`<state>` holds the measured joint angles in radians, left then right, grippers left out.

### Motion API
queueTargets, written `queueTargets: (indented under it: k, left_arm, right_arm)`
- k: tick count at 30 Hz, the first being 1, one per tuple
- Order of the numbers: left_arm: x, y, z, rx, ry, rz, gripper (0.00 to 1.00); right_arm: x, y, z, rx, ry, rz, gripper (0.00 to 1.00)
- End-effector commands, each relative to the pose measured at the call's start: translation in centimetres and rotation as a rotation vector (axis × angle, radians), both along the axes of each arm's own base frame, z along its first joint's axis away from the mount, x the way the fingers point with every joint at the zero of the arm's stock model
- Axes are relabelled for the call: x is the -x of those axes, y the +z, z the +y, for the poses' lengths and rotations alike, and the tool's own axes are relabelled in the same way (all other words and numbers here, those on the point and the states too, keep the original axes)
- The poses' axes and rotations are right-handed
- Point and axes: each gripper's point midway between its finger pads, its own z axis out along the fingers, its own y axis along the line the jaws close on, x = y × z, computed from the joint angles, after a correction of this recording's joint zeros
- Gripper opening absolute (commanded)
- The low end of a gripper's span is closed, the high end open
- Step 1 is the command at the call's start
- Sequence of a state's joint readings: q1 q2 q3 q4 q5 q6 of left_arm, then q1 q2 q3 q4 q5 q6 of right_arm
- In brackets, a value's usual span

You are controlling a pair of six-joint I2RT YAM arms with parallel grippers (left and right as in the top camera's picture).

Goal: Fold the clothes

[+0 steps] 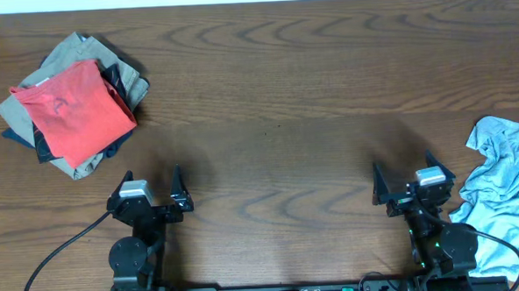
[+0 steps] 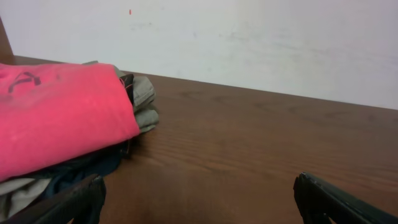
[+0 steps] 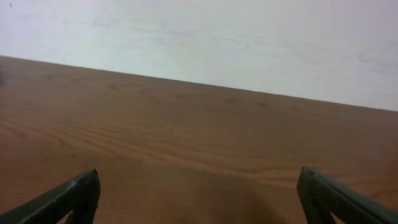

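Observation:
A stack of folded clothes sits at the far left of the table, with a red shirt [image 1: 78, 109] on top of a khaki garment [image 1: 54, 62] and dark pieces. The red shirt also shows at the left of the left wrist view [image 2: 56, 118]. A crumpled light blue shirt [image 1: 507, 187] lies at the right edge of the table. My left gripper [image 1: 149, 187] is open and empty near the front edge, right of and in front of the stack. My right gripper [image 1: 410, 176] is open and empty, just left of the blue shirt.
The wooden table [image 1: 275, 110] stretches between the two grippers and back to a white wall [image 3: 199, 37]. Black cables [image 1: 45, 260] trail from the arm bases at the front edge.

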<state>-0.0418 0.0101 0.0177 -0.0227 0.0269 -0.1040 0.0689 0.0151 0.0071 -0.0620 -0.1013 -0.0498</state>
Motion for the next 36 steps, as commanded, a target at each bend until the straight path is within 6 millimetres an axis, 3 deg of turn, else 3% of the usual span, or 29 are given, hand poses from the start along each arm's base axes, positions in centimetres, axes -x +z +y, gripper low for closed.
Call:
queueTargets:
  k: [1, 10, 14, 21, 27, 32, 34, 36]
  left_arm:
    - [0.2, -0.1, 0.2, 0.021, 0.011, 0.025, 0.98]
    - [-0.3, 2.9, -0.6, 0.085, -0.02, 0.153, 0.98]
    - [-1.1, 4.7, -2.1, 0.102, -0.099, 0.26, 0.98]
    - [-2.1, 6.2, -2.5, 0.112, -0.108, 0.501, 0.98]
    - [-1.2, 5.6, -2.5, 0.115, -0.096, 0.69, 0.98]
    - [-1.0, 5.2, -2.5, 0.117, -0.094, 0.725, 0.98]
    - [-1.0, 5.2, -2.5, 0.117, -0.094, 0.724, 0.98]
    - [-1.0, 5.2, -2.5, 0.117, -0.094, 0.724, 0.98]
  right_arm:
    - [0.1, 0.0, 0.2, -0.069, 0.006, 0.012, 0.99]
    - [0.2, 1.6, -0.5, -0.07, -0.039, 0.074, 0.99]
    - [0.0, 2.3, -0.7, -0.058, -0.054, 0.17, 0.99]
    - [-1.9, 3.3, -1.3, -0.029, -0.098, 0.408, 0.99]
    - [-3.5, 1.7, -2.3, -0.009, -0.146, 0.709, 0.99]
    - [-5.2, 0.0, -2.7, -0.011, -0.155, 0.875, 0.99]
    - [-5.7, -0.7, -3.7, 0.007, -0.208, 0.893, 0.99]
    - [-6.2, -1.5, -6.4, -0.015, -0.363, 0.902, 0.99]
